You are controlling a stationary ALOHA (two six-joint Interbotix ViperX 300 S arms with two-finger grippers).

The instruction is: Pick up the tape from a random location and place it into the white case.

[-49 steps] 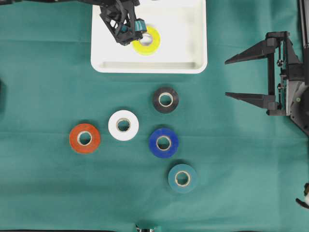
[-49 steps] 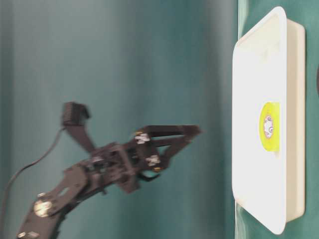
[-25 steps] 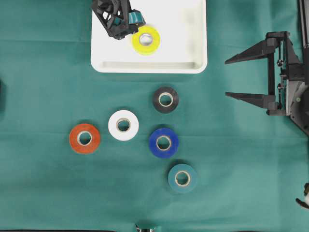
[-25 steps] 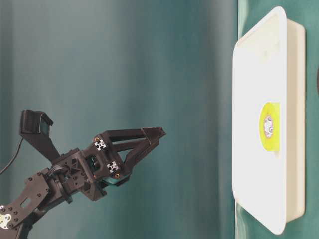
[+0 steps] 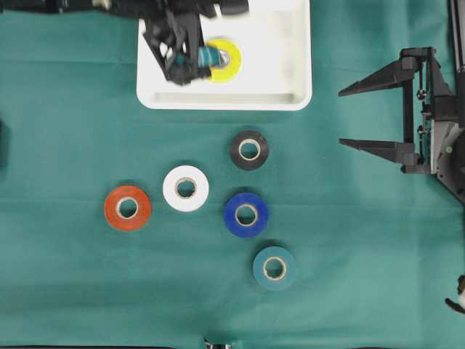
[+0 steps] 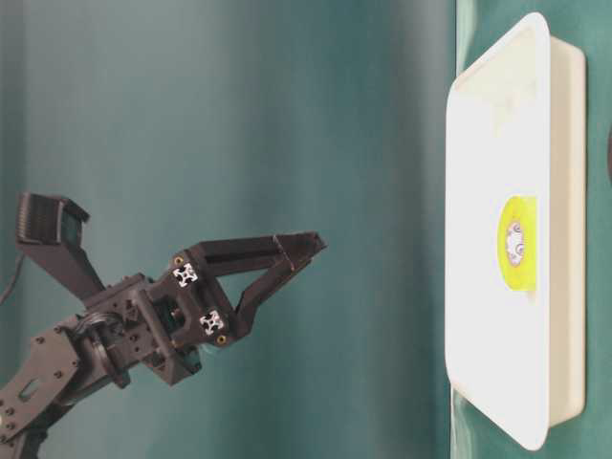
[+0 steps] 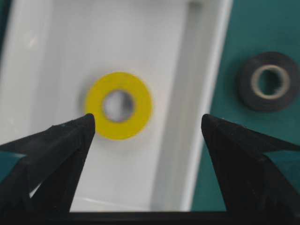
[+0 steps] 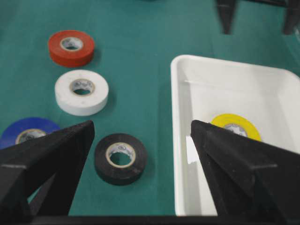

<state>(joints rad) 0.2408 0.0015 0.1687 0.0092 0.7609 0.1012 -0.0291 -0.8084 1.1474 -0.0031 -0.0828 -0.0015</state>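
Yellow tape [image 5: 224, 59] lies flat in the white case [image 5: 290, 73] at 12 o'clock — drop looks done. Left pincer [image 7: 147, 126] hangs above it, wide open, empty. Right pincer [image 5: 349, 116] wide open, empty, at 3 o'clock.

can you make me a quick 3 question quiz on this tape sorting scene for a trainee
1. Which tape roll lies inside the white case?
2. True or false: the left gripper is clamped on the yellow roll.
3. How many rolls lie on the green cloth outside the case: A three, B five, C six?

Key
1. The yellow roll.
2. False: its jaws stand open above the roll, holding nothing.
3. B: black, white, red, blue and teal.
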